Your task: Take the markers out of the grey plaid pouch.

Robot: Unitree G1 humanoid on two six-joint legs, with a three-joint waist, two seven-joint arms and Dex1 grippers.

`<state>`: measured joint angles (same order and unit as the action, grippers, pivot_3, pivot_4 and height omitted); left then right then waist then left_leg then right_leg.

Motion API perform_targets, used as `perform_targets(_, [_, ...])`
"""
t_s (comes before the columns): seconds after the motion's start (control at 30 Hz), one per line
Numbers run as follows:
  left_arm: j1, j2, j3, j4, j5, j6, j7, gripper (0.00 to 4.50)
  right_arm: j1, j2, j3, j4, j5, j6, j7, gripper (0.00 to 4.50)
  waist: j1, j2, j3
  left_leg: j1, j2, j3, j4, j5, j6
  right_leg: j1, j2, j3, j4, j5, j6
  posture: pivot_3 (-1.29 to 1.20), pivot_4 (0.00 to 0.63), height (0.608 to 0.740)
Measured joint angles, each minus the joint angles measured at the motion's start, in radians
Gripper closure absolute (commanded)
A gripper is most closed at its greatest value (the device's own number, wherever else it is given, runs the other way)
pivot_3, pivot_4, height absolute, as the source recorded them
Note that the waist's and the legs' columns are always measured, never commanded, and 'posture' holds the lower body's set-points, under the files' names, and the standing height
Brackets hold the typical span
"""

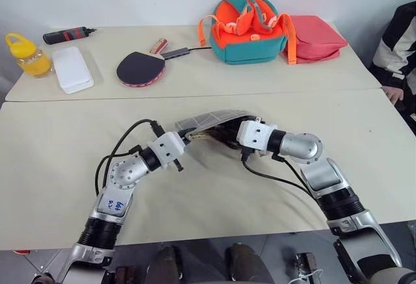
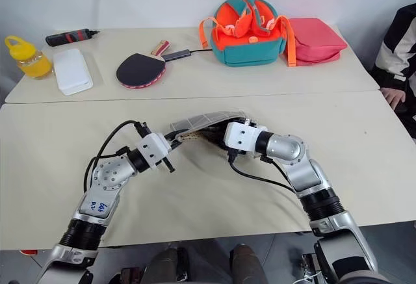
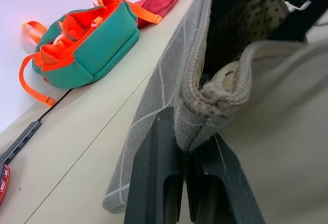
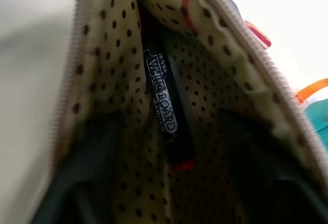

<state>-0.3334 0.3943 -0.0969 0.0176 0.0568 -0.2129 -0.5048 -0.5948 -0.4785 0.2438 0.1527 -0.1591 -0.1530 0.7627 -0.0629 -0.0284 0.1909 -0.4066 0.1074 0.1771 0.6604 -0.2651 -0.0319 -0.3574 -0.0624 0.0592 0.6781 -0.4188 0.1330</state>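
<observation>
The grey plaid pouch (image 1: 218, 117) is lifted off the near table, its zipper mouth gaping toward my right. My left gripper (image 3: 190, 152) is shut on the pouch's end corner by the zipper and holds that end up. My right gripper (image 4: 169, 126) reaches into the mouth, its fingers open against the dotted cream lining. Between the fingers lies one of the markers (image 4: 165, 112), black-bodied with white WHITEBOARD lettering and a red end nearest the gripper; neither finger touches it. From the head views the pouch's top flap hides the marker and my right fingertips.
On the far table lie a table-tennis paddle (image 1: 141, 69), an orange-teal bag (image 1: 250, 27), a pink-red pouch (image 1: 315, 37), a white box (image 1: 72, 68), a yellow bottle (image 1: 27, 55) and a black-and-red pen-like object (image 1: 68, 35). A person's sleeve (image 1: 398, 43) shows at the right edge.
</observation>
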Motion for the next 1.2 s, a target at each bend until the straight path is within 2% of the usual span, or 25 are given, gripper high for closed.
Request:
perform_targets(0.03, [0.0, -0.003, 0.0, 0.0, -0.01, 0.011, -0.001, 4.5, 0.0, 0.0, 0.0, 0.0, 0.0, 0.0, 0.0, 0.04, 0.0, 0.0, 0.0, 0.0, 0.0, 0.0, 0.0, 0.0, 0.0, 0.0, 0.0, 0.0, 0.0, 0.0, 0.0, 0.0, 0.15, 0.74])
perform_targets(0.2, [0.0, -0.007, 0.01, -0.003, -0.055, 0.052, -0.007, 4.5, 0.0, 0.0, 0.003, -0.001, -0.004, 0.003, 0.005, 0.04, 0.0, 0.0, 0.0, 0.0, 0.0, 0.0, 0.0, 0.0, 0.0, 0.0, 0.0, 0.0, 0.0, 0.0, 0.0, 0.0, 0.15, 0.74])
perform_targets(0.23, [0.0, -0.008, 0.011, -0.003, -0.061, 0.056, -0.011, 4.5, 0.0, 0.0, 0.003, -0.003, -0.001, 0.007, 0.01, 0.34, 0.001, 0.0, 0.0, 0.0, 0.0, 0.0, 0.001, 0.0, 0.0, 0.0, 0.0, 0.0, 0.0, 0.0, 0.0, 0.0, 0.15, 0.74])
perform_targets(0.3, [0.0, -0.007, 0.014, -0.003, -0.074, 0.065, -0.021, 4.5, 0.0, 0.0, 0.003, -0.007, 0.003, 0.015, 0.017, 0.56, 0.0, 0.0, 0.0, 0.0, 0.0, 0.0, 0.001, 0.0, 0.0, 0.0, 0.0, 0.0, 0.0, 0.0, 0.0, 0.0, 0.15, 0.74])
perform_targets(0.37, [-0.006, 0.0, 0.022, -0.003, -0.104, 0.088, -0.043, 4.5, -0.002, -0.003, 0.003, -0.014, 0.003, 0.024, 0.033, 1.17, 0.0, 0.0, 0.0, 0.0, 0.0, 0.0, 0.001, 0.0, 0.0, 0.0, 0.0, 0.0, 0.001, 0.0, 0.0, 0.0, 0.15, 0.74])
perform_targets(0.43, [-0.012, 0.003, 0.033, -0.003, -0.134, 0.118, -0.067, 4.5, -0.012, -0.019, 0.005, -0.028, 0.009, 0.035, 0.061, 1.17, 0.001, 0.0, 0.0, 0.0, 0.0, 0.0, 0.001, 0.0, 0.0, 0.0, 0.0, 0.0, 0.001, 0.0, 0.0, 0.0, 0.15, 0.74])
perform_targets(0.63, [-0.039, 0.024, 0.052, -0.031, -0.283, 0.361, -0.163, 4.5, -0.144, -0.153, 0.008, -0.111, 0.084, 0.161, 0.286, 1.17, 0.002, 0.0, 0.0, 0.0, 0.0, -0.001, 0.001, 0.0, 0.0, 0.0, 0.0, 0.0, 0.001, 0.0, 0.0, 0.0, 0.15, 0.74])
perform_targets(0.87, [-0.106, 0.04, 0.078, -0.135, -0.459, 0.686, -0.21, 4.5, -0.253, -0.215, 0.027, -0.156, 0.152, 0.344, 0.465, 1.17, 0.003, 0.0, 0.0, 0.0, 0.0, -0.001, 0.002, 0.0, 0.0, 0.0, 0.0, 0.0, 0.0, 0.0, 0.0, 0.0, 0.15, 0.74])
perform_targets(0.97, [-0.129, 0.002, 0.095, -0.195, -0.563, 0.827, -0.184, 4.5, -0.275, -0.228, 0.035, -0.156, 0.157, 0.392, 0.517, 1.17, 0.004, 0.0, 0.0, 0.0, 0.0, -0.002, 0.002, 0.0, 0.0, 0.0, 0.0, 0.0, 0.0, 0.0, 0.0, 0.0, 0.15, 0.74])
perform_targets(1.03, [-0.137, 0.003, 0.096, -0.233, -0.583, 0.873, -0.174, 4.5, -0.277, -0.234, 0.033, -0.162, 0.191, 0.425, 0.553, 1.17, 0.004, 0.0, 0.0, 0.0, 0.0, -0.002, 0.002, 0.0, 0.0, 0.001, 0.0, 0.0, 0.0, 0.0, 0.0, 0.0, 0.15, 0.74])
perform_targets(1.13, [-0.142, 0.005, 0.075, -0.246, -0.558, 0.887, -0.14, 4.5, -0.283, -0.264, -0.005, -0.208, 0.33, 0.586, 0.632, 1.17, 0.003, 0.0, 0.001, 0.0, 0.0, -0.002, 0.003, 0.0, 0.0, 0.001, 0.0, 0.0, -0.001, 0.0, 0.0, 0.0, 0.15, 0.74])
perform_targets(1.2, [-0.143, 0.003, 0.055, -0.245, -0.527, 0.88, -0.121, 4.5, -0.305, -0.294, -0.036, -0.223, 0.414, 0.688, 0.672, 1.54, 0.004, 0.0, 0.001, 0.0, 0.0, -0.002, 0.003, 0.0, 0.0, 0.001, 0.0, 0.0, -0.001, 0.0, 0.0, 0.0, 0.15, 0.74])
